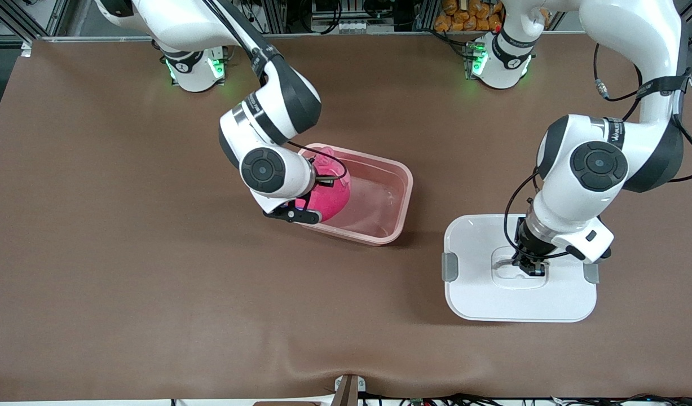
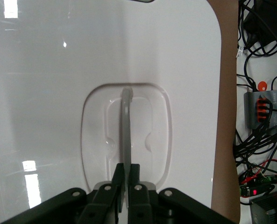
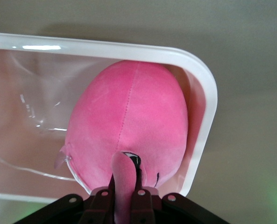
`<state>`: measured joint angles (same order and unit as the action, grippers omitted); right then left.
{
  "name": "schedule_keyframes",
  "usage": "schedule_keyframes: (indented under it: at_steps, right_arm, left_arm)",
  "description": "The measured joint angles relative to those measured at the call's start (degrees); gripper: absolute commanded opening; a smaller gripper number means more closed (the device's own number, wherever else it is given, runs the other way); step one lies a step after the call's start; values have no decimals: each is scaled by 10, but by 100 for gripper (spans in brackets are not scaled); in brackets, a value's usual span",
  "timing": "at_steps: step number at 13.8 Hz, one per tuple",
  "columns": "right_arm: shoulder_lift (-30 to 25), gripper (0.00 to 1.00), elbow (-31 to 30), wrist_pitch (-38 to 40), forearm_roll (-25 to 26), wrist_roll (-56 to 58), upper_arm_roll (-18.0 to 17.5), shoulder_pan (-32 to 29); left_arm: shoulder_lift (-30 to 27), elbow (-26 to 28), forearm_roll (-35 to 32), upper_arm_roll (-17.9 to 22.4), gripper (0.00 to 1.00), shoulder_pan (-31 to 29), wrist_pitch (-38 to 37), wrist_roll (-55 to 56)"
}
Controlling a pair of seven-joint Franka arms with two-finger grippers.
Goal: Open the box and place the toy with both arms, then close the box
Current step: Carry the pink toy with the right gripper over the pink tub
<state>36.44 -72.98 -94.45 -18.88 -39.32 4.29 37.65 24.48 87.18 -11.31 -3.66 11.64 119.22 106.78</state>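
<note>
The right hand (image 3: 122,198) pinches the toy's (image 1: 326,197) flap over the box (image 1: 399,175); the left hand (image 2: 125,193) clamps the lid's (image 1: 549,299) handle (image 2: 125,126). The thin flap may slip out.

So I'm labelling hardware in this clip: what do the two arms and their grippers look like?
Both arms are glossy white with dark grey joint bands and round dark caps. The left arm carries grey lettering and loose black cables. The right arm has a black cable along it. Both bases glow green. The left gripper and right gripper are small and black, with screw-fastened fingers.
</note>
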Motion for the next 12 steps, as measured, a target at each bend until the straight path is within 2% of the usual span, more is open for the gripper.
schedule_keyframes:
  at_steps: [7, 12]
  right_arm:
    - [41, 0, 0, -75, 25, 2, 0, 12]
    - [44, 0, 0, -141, 24, -65, 0, 15]
  left_arm:
    - [0, 0, 0, 0, 0, 0, 0, 0]
    - [0, 0, 0, -1, 0, 0, 0, 0]
